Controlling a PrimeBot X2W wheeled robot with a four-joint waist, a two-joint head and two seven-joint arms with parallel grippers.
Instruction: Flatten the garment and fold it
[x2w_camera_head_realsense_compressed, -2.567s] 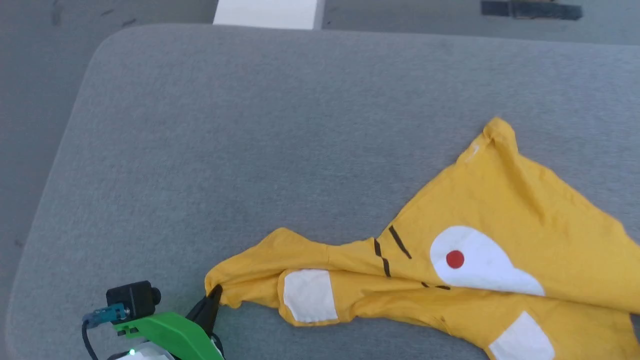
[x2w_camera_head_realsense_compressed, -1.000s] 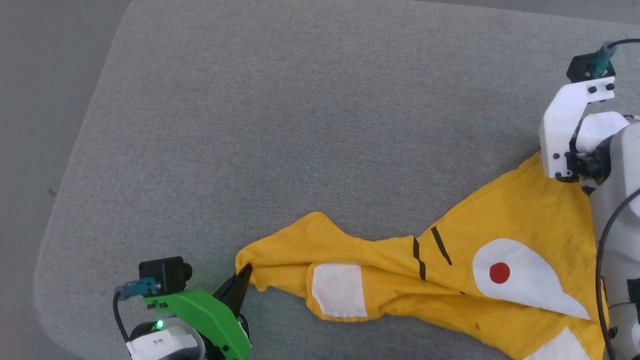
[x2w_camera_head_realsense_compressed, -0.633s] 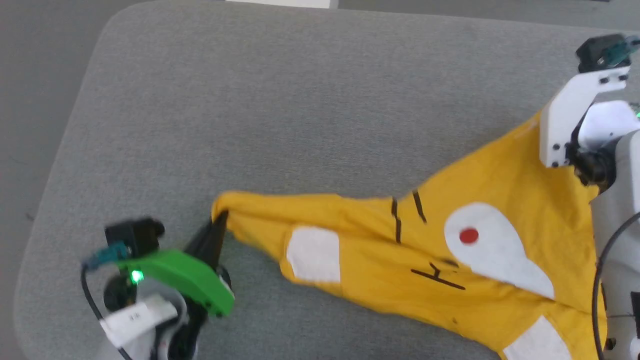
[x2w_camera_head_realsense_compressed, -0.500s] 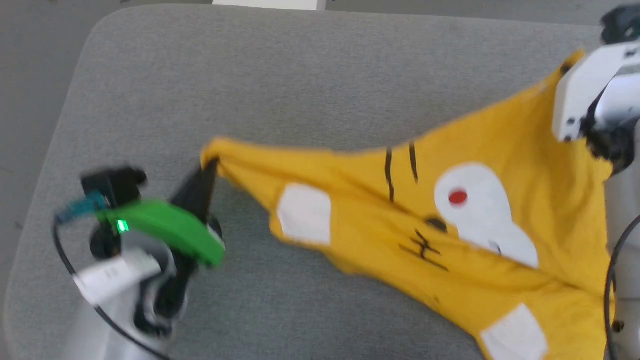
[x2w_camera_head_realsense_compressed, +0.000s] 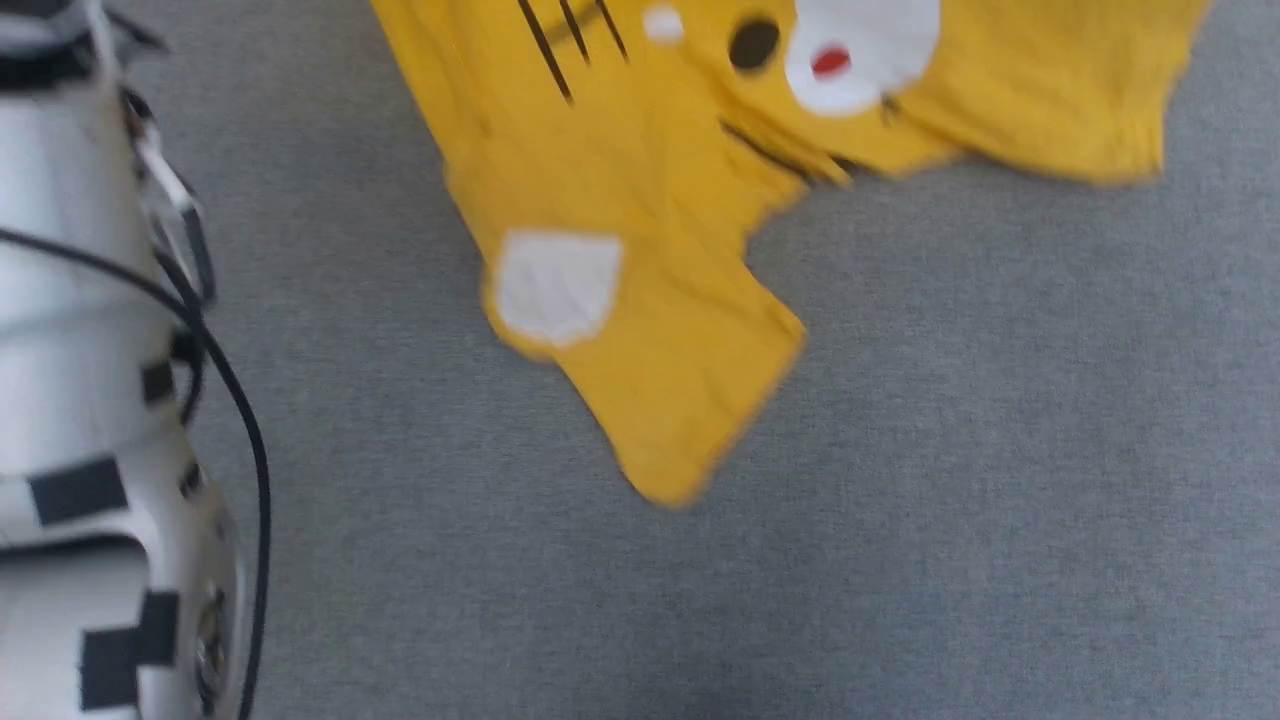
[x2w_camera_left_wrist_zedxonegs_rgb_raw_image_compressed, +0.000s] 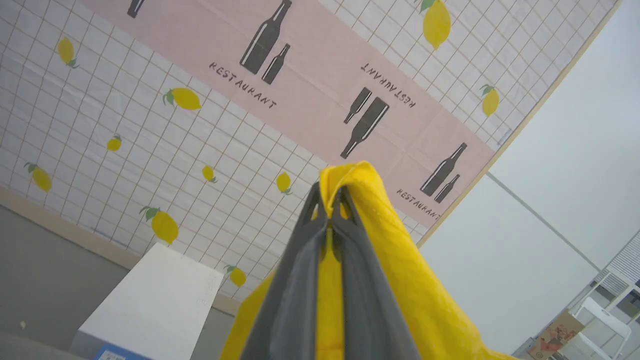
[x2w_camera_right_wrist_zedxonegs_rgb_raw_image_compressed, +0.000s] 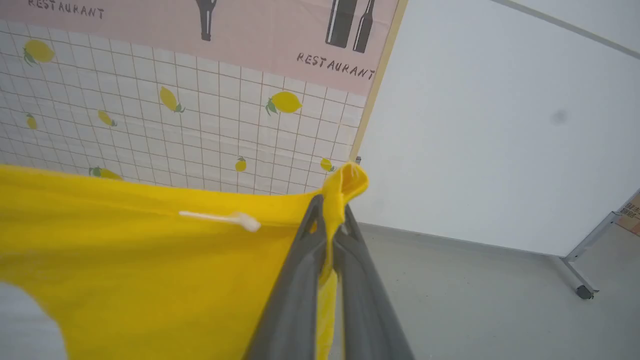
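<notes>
The head camera looks steeply down from close over the grey desk, its picture blurred; a pale forearm runs along its left edge and the yellow T-shirt comes in from the top. The left wrist camera points upward along the left jaws at a lemon-patterned wall with a pink banner. The right wrist camera looks more level along the right jaws at the same wall, a plain white wall and the floor. All three views share the T-shirt, very near in both wrist views
</notes>
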